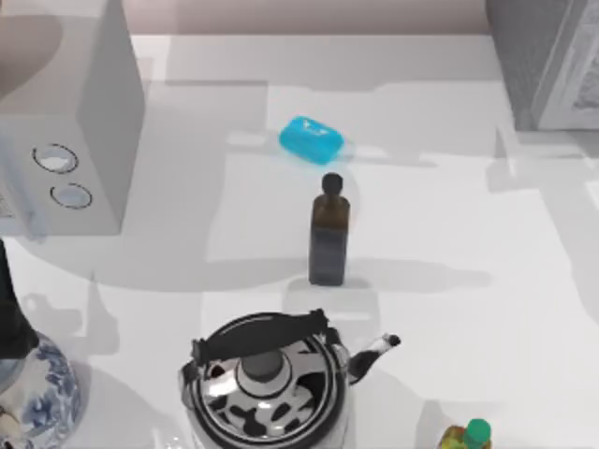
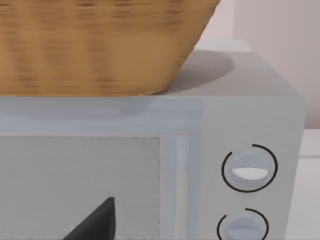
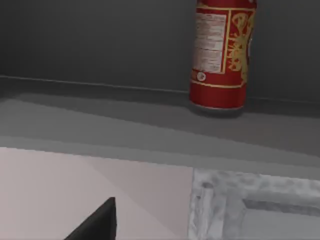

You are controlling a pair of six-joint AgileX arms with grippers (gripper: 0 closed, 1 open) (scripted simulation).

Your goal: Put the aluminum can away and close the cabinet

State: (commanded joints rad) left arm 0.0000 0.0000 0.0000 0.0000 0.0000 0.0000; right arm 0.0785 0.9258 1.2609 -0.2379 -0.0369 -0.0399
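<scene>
Overhead, our white table (image 1: pixel 524 309) spreads under everything, and at its far right corner stands the tall dark grey speckled cabinet (image 1: pixel 538 56) with its pale framed panel door (image 1: pixel 585 79) shut. At the far left sits the light grey box with two round dials (image 1: pixel 70 140); in our left wrist view a woven tan wicker basket (image 2: pixel 100 45) rests on top of that box.

Near the front edge we see a black-and-white patterned kettle with a dark handle (image 1: pixel 267 383), and at the front left a blue-and-white patterned vase (image 1: pixel 33 393). A dark brown bottle with a black cap (image 1: pixel 328 229) stands upright mid-table, with a bright blue soap-like block (image 1: pixel 312 138) just behind it. A small yellow bottle with a green cap (image 1: pixel 468 437) sits at the front right.

In our right wrist view, the red aluminum can with yellow lettering (image 3: pixel 222 55) stands upright on the dark grey shelf inside the cabinet, near its back wall, with nothing touching it. We cannot tell how either gripper's fingers stand.
</scene>
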